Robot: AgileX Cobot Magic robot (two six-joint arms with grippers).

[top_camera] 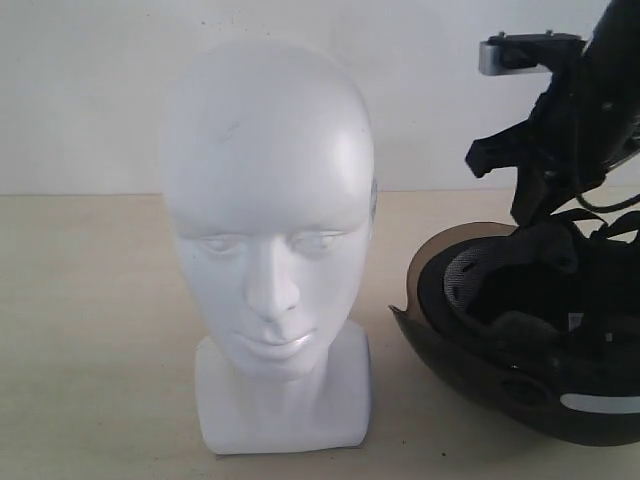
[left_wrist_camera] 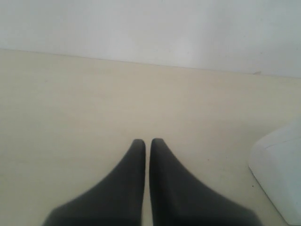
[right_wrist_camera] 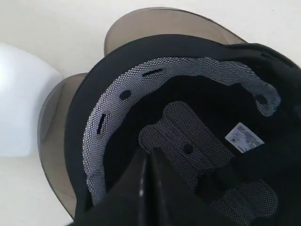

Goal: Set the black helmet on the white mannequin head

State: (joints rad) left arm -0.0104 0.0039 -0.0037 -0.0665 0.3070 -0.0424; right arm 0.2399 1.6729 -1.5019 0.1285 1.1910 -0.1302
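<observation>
Right pincer (right_wrist_camera: 149, 151) pressed together above upturned black helmet (top_camera: 500, 380) | left pincer (left_wrist_camera: 147, 141) pressed together, empty, over surface (left_wrist_camera: 70, 103) | helmet beside white mannequin head (top_camera: 268, 200)

worktop (top_camera: 90, 330): pale cream, matte, faint streaky grain running side to side, a few tiny dark specks in the exterior view. It fills the lower half there and runs back to a plain white wall (top_camera: 90, 90); the two meet in a straight horizontal seam, slightly shadowed. The wall is bare, uniform and mildly overexposed. Left wrist view: worktop (left_wrist_camera: 70, 103) with the wall (left_wrist_camera: 141, 28) behind it, seam soft, one small dark mark right at it. Right wrist view catches only a strip of the worktop (right_wrist_camera: 56, 28). Light is soft and diffuse, shadows faint with blurred edges.
</observation>
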